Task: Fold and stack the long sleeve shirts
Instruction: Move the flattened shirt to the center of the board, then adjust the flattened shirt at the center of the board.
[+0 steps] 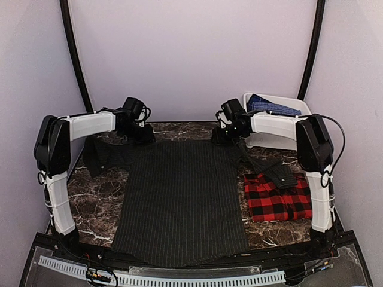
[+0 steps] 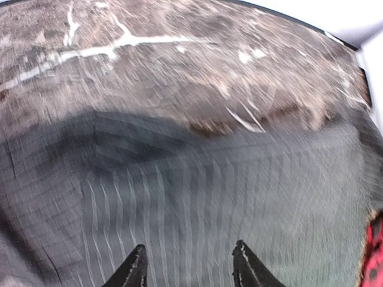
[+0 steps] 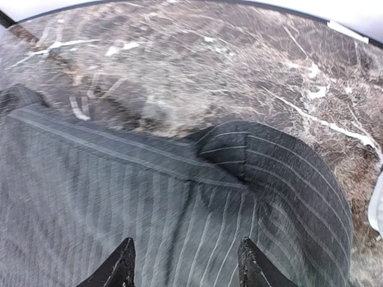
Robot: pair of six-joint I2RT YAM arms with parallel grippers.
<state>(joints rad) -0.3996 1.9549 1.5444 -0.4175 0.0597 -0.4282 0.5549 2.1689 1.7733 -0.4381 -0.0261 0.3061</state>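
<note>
The charcoal pinstriped long sleeve shirt [image 1: 179,197] lies spread flat in the middle of the marble table, its hem toward the near edge. Its left sleeve [image 1: 105,155] is bunched at the left, and its right sleeve [image 1: 278,173] drapes over the folded red-and-black plaid shirt [image 1: 278,203] at the right. My left gripper [image 1: 140,133] hovers at the far left shoulder, open over striped cloth [image 2: 197,197] with nothing between its fingers [image 2: 190,245]. At the far right shoulder my right gripper [image 1: 220,136] is likewise open [image 3: 186,240] just above the shoulder seam [image 3: 239,161].
A white bin [image 1: 302,106] holding blue cloth [image 1: 272,106] stands at the back right, right behind the right arm. Bare marble [image 1: 90,203] shows to the left of the shirt. A strip of the plaid shirt [image 2: 376,257] shows at the left wrist view's edge.
</note>
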